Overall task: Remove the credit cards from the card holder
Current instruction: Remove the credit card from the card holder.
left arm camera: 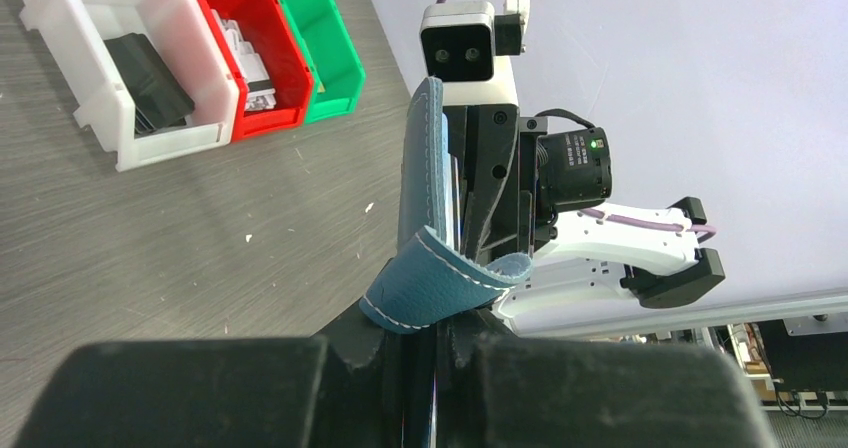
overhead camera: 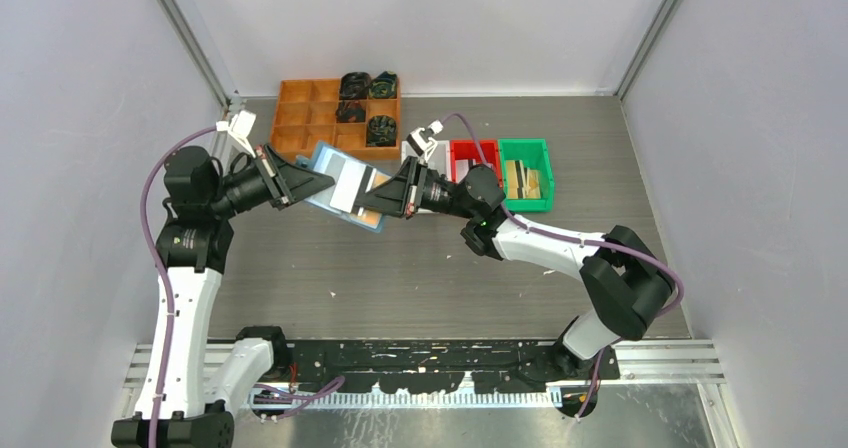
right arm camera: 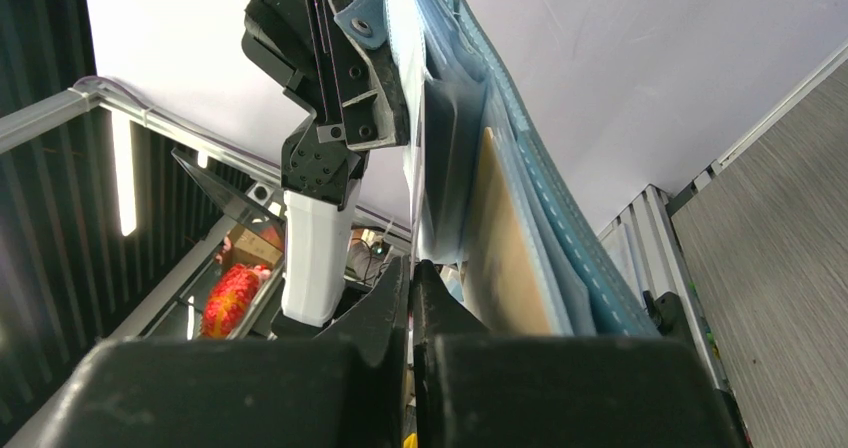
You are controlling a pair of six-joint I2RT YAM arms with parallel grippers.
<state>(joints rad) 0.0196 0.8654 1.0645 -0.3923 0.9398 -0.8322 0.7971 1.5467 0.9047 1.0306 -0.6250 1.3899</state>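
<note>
Top external view, nearest bit first: a black mounting rail [overhead camera: 420, 353] carries both arm bases, and past it runs a grey wood-grain table [overhead camera: 400, 268] with a few pale flecks on it.

Above the middle of that table the two arms meet nose to nose, holding the card holder [overhead camera: 322, 160] in the air between them, well off the surface. The left gripper [overhead camera: 326, 180] has its jaws squeezed narrow on the holder's edge; in its wrist view the little blue tab loop [left arm camera: 445, 288] curls right over its fingertips. The right gripper [overhead camera: 360, 202] comes in from the opposite side, jaws nipped tight on a thin pale sheet lying against the holder's open face. Pretty sure that's the pale card [overhead camera: 350, 183], though the pinch point itself is hard to make out.

Beyond the right gripper sit three small bins on the table: a white bin [left arm camera: 170, 143], a red bin [overhead camera: 472, 148] and a green bin [overhead camera: 527, 146].

Beyond the left gripper's tips is an orange tray [overhead camera: 300, 128] of compartments, some dark parts [overhead camera: 365, 86] in its far ones.

Plain pale walls [overhead camera: 420, 28] box in the back and both sides.
</note>
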